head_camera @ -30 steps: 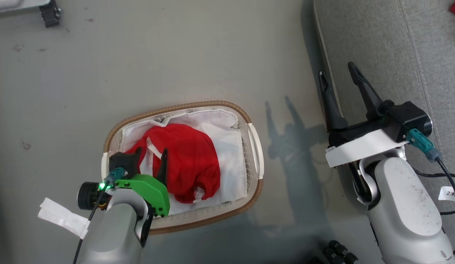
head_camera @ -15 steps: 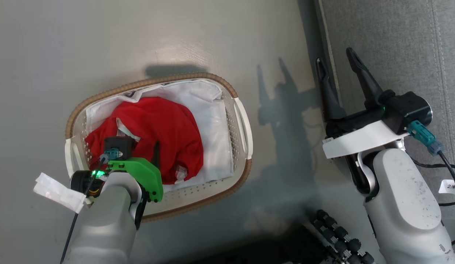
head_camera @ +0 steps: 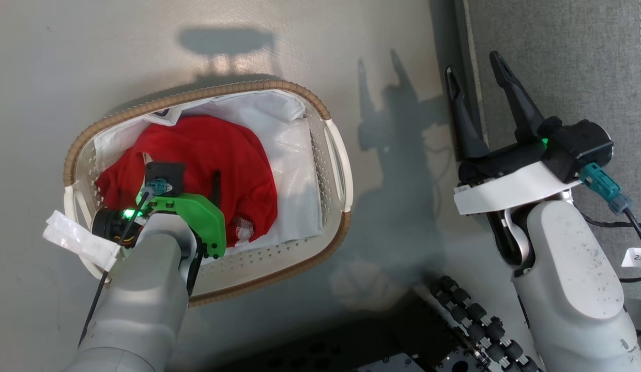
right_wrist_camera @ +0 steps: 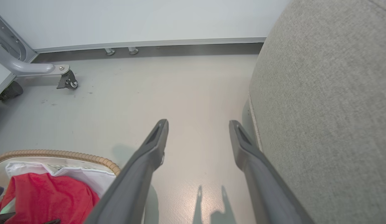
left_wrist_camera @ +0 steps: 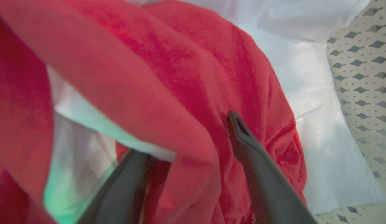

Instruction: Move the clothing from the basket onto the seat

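The red clothing [head_camera: 232, 150] lies bunched in the white basket [head_camera: 196, 95] with the brown rim, on its white liner [head_camera: 294, 155]. My left gripper [head_camera: 188, 173] is down in the basket, open, its fingers pushed into the cloth. In the left wrist view a thick fold of the clothing [left_wrist_camera: 168, 93] lies between the two fingers of the left gripper [left_wrist_camera: 186, 137], and the left fingertip is hidden under it. My right gripper [head_camera: 473, 64] hangs open and empty above the floor beside the grey seat [head_camera: 558, 51]. The right wrist view shows the right gripper [right_wrist_camera: 198, 123] next to the seat [right_wrist_camera: 330, 93].
The basket stands on a grey floor [head_camera: 393, 41] just left of the seat's edge. Black rollers of my base [head_camera: 475, 320] show at the bottom. A grey frame on a caster [right_wrist_camera: 67, 81] stands near the white wall at the far left.
The head view has shifted, so the basket now sits higher and further left. My left gripper has reached deeper into the red clothing. The right gripper stays open beside the seat.
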### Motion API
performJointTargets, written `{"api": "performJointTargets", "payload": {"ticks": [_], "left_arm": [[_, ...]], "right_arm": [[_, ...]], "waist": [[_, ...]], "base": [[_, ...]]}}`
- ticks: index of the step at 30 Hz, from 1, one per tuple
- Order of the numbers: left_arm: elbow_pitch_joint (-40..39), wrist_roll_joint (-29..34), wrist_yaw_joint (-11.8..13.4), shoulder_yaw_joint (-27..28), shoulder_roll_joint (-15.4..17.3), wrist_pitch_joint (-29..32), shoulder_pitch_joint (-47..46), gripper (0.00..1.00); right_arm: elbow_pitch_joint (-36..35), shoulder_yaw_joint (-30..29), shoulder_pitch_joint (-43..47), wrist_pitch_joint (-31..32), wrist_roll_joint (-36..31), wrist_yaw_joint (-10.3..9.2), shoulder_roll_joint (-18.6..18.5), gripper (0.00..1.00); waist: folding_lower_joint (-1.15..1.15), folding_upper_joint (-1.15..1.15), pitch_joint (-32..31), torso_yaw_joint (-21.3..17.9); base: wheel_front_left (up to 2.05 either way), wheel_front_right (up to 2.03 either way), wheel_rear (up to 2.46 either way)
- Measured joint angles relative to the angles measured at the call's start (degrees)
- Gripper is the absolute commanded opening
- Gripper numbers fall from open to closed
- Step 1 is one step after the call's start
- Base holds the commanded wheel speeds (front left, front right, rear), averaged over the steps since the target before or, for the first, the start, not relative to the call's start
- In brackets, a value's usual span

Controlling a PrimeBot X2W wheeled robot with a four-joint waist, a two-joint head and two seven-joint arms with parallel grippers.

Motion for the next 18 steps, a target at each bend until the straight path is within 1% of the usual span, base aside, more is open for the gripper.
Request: {"api": "performJointTargets", "payload": {"ticks": [2,10,18], "left_arm": [[-0.2,0.01,-0.25,0.01,0.0,-0.16,-0.09,0.0],[-2.52,-0.25,-0.55,0.1,0.01,-0.34,2.05,0.0],[-6.97,-0.64,-1.07,0.7,-0.01,-0.35,8.43,0.0]], "right_arm": [[0.15,0.05,-0.19,0.0,0.26,0.0,0.03,1.0],[1.83,0.25,-0.21,0.0,1.11,0.0,0.08,1.0],[4.2,0.35,1.47,0.0,1.6,0.0,0.13,1.0]], "waist": [[0.0,0.0,-0.13,-0.11],[0.0,0.0,-2.77,-0.28],[0.0,0.0,-8.68,-0.29]], "base": [[0.0,0.0,0.0],[0.0,0.0,0.0],[0.0,0.0,0.0]]}}
